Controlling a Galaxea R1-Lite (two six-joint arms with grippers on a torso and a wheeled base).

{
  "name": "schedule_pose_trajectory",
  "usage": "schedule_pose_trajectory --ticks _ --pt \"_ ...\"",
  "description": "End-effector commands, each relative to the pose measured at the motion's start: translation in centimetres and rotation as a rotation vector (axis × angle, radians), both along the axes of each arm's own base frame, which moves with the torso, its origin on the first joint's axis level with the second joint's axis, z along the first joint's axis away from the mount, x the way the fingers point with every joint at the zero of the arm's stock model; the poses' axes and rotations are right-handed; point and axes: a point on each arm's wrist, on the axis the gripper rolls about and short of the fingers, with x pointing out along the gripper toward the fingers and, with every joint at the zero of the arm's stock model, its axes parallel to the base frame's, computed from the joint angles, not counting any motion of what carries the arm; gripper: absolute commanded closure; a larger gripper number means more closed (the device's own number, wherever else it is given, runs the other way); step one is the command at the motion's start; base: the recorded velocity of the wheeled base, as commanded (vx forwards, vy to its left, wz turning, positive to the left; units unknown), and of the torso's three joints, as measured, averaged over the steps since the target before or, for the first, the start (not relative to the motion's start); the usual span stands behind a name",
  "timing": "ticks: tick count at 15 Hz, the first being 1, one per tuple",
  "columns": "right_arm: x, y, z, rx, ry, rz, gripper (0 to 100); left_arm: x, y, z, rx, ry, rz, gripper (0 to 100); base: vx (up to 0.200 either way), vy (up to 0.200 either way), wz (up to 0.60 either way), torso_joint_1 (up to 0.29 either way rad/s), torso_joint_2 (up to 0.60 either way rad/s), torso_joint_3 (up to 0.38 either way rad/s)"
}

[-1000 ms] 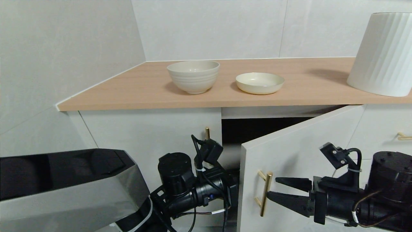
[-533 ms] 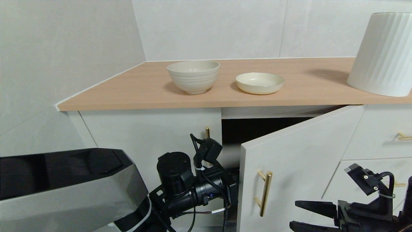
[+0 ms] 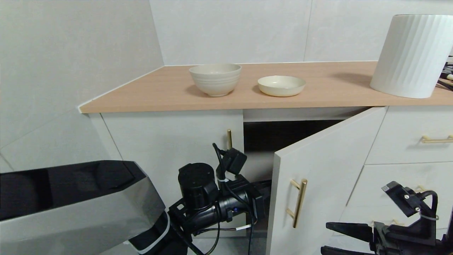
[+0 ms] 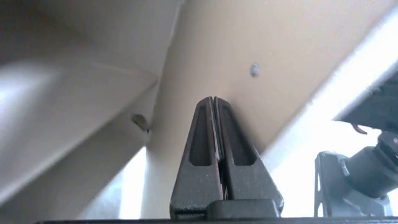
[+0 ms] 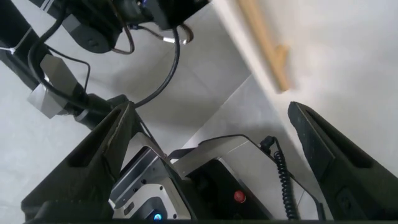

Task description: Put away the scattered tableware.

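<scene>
A deep cream bowl and a shallow cream dish stand side by side on the wooden countertop. Below them, a white cabinet door with a gold handle hangs partly open. My left gripper is shut with nothing in it, its tips close to the inner face of the door; in the head view the door's edge hides them. My right gripper is open and empty, low, to the right of the handle and in front of the door.
A tall white ribbed container stands at the right end of the counter. Drawers with gold handles lie right of the open door. The closed left cabinet door and a tiled wall bound the left side.
My right gripper has moved from beside the door handle to farther right. The head camera has shifted, so the whole scene sits differently. The left arm has hardly moved.
</scene>
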Motion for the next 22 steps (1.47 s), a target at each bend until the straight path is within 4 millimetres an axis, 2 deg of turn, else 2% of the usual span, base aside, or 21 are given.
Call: schedule_pose_trajectory --ticks 1,3,8,12,18,21,22 --pt "0.0 0.0 0.0 0.001 -0.001 0.002 0 0.8 -0.7 0.0 0.003 0.007 0.000 100 0.000 0.000 0.00 0.000 0.00 0.000" --pt "0.0 0.0 0.0 0.002 -0.002 0.002 0 2.3 -2.0 0.0 0.025 0.033 0.002 100 0.000 0.000 0.00 0.000 0.00 0.000" --pt "-0.1 -0.1 0.2 0.004 -0.008 0.001 0 3.2 -2.9 0.9 0.042 0.053 0.000 100 -0.040 0.000 0.00 0.000 0.00 0.000" --pt "-0.1 -0.1 0.2 0.005 -0.009 0.001 0 2.8 -3.6 1.4 0.032 0.041 -0.017 100 -0.200 0.000 0.00 0.010 0.00 0.000" --pt "-0.7 -0.2 0.5 0.015 -0.029 0.012 0 2.6 -4.7 1.9 0.037 0.045 -0.040 100 0.000 0.000 0.00 0.000 0.00 0.000" --pt "-1.7 0.1 1.4 0.043 -0.077 0.059 0 1.6 -6.4 2.7 0.034 0.038 -0.084 100 0.000 0.000 0.00 0.000 0.00 0.000" --pt "-2.5 0.1 2.2 0.070 -0.117 0.089 0 0.5 -7.9 3.4 0.029 0.031 -0.127 100 0.000 0.000 0.00 0.000 0.00 0.000"
